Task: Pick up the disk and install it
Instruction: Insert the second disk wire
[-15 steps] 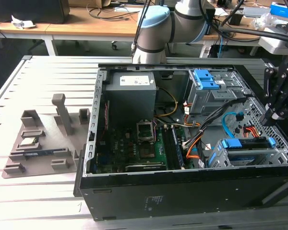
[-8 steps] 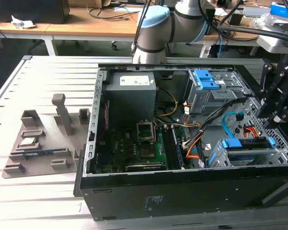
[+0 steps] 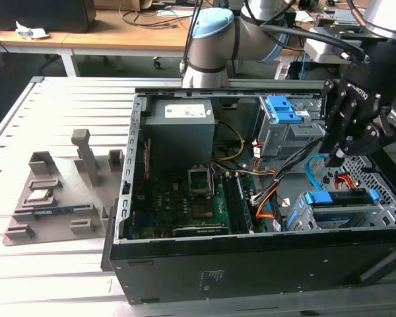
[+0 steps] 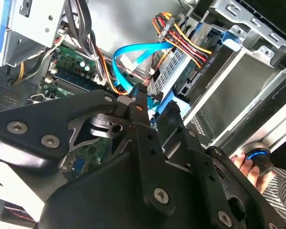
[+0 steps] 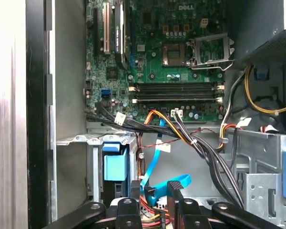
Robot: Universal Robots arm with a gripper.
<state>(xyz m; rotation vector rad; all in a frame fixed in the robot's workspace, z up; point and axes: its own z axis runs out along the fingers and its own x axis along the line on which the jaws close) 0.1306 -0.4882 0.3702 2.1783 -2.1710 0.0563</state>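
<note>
1. The end effector (image 3: 334,158) hangs inside the open computer case (image 3: 185,277), over the drive cage (image 3: 383,214) at about 4 o'clock in the exterior view. In the first wrist view its fingers (image 5: 174,191) stand a narrow gap apart with nothing between them, so it holds nothing.
2. The disk (image 3: 336,210) sits in that cage just under the end effector, its blue carrier frame (image 3: 340,198) on top.
3. By my judgement the disk is stiff, metal and fairly dense, with smooth faces that could slip; its electronics would suffer from a knock. The blue frame's edges look like the safest grip.
4. Count: one disk, one arm, one end effector. One more blue latch piece (image 3: 282,109) sits on the upper bay at about 1 o'clock.
5. One grey power supply (image 3: 180,129) stands at 12 o'clock, one motherboard (image 3: 185,205) lies at the centre, and one grey fixture (image 3: 59,195) rests on the desk (image 3: 26,277) at 9 o'clock.
6. Loose blue cable (image 4: 133,55) runs close to the fingers.
</note>
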